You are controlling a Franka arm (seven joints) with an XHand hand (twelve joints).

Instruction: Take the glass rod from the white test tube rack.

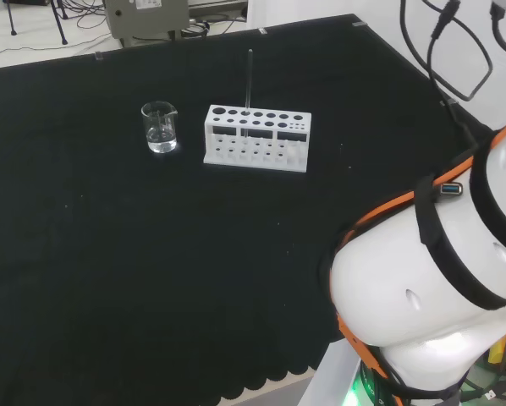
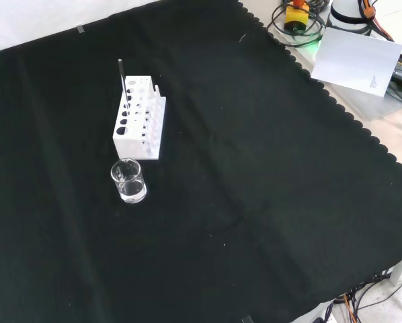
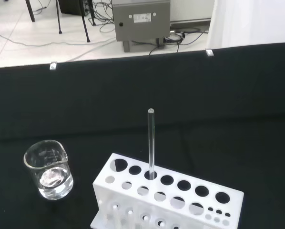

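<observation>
White plastic forms the test tube rack (image 1: 257,138), which stands on the black cloth (image 1: 151,254) toward its far edge in the head view. The glass rod (image 1: 249,89) stands upright in one of the rack's larger holes — the row nearer that far edge. A clear beaker (image 1: 159,127) sits just beside the rack's left end in the head view, apart from it. The hand's state — not holding the rod; beyond that, open or closed, I cannot tell.
</observation>
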